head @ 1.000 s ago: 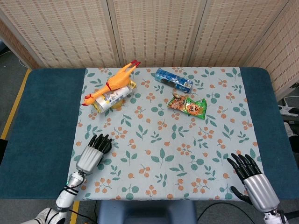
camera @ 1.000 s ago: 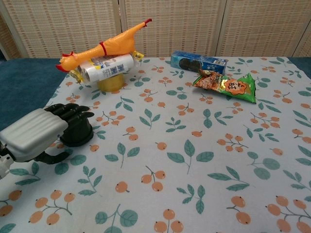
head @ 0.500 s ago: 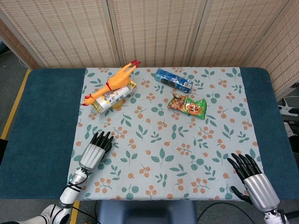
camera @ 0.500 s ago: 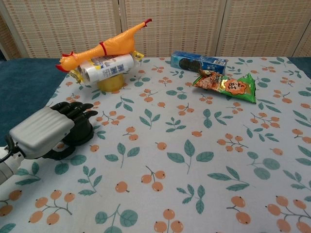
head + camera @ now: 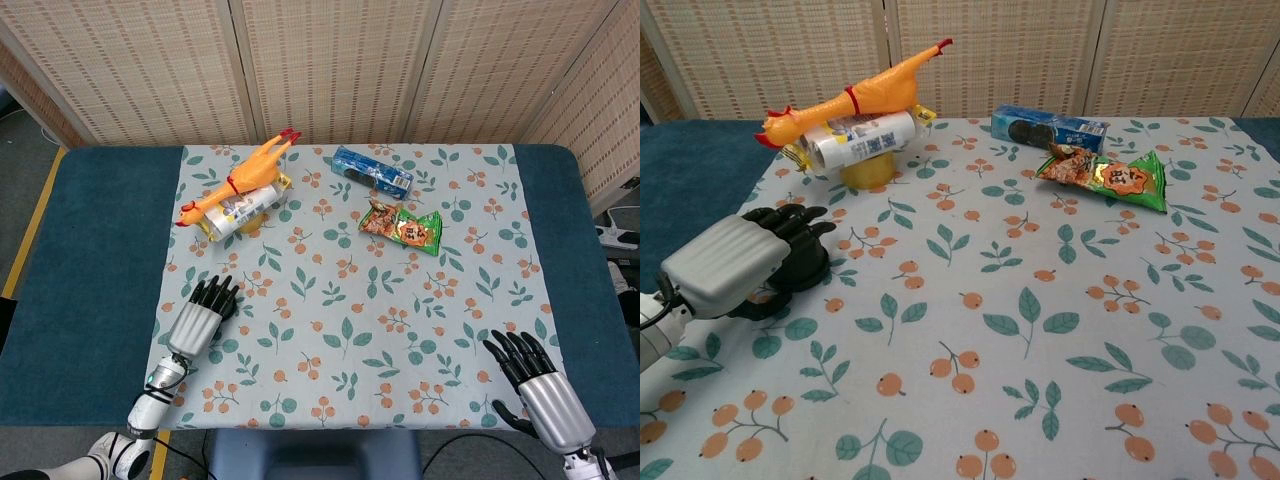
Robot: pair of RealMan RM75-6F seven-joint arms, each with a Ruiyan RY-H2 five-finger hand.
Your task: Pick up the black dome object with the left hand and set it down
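The black dome object (image 5: 803, 272) sits at the near left of the floral cloth, mostly covered by my left hand (image 5: 735, 262). The hand's dark fingers (image 5: 790, 222) reach over the dome's top but do not yet grip it. I cannot tell whether the dome touches the cloth. In the head view the left hand (image 5: 202, 314) hides nearly all of the dome, with only a dark edge (image 5: 227, 313) showing. My right hand (image 5: 535, 378) hovers at the near right corner of the table with its fingers spread, holding nothing.
At the back left, a rubber chicken (image 5: 852, 95) lies on a white bottle (image 5: 860, 138) above a yellow cup (image 5: 868, 172). A blue cookie box (image 5: 1048, 128) and a green snack bag (image 5: 1110, 176) lie at the back right. The blue table (image 5: 90, 250) borders the cloth.
My left hand has shifted slightly away from me over the dome, and its wrist has dropped lower. The right hand has barely moved.
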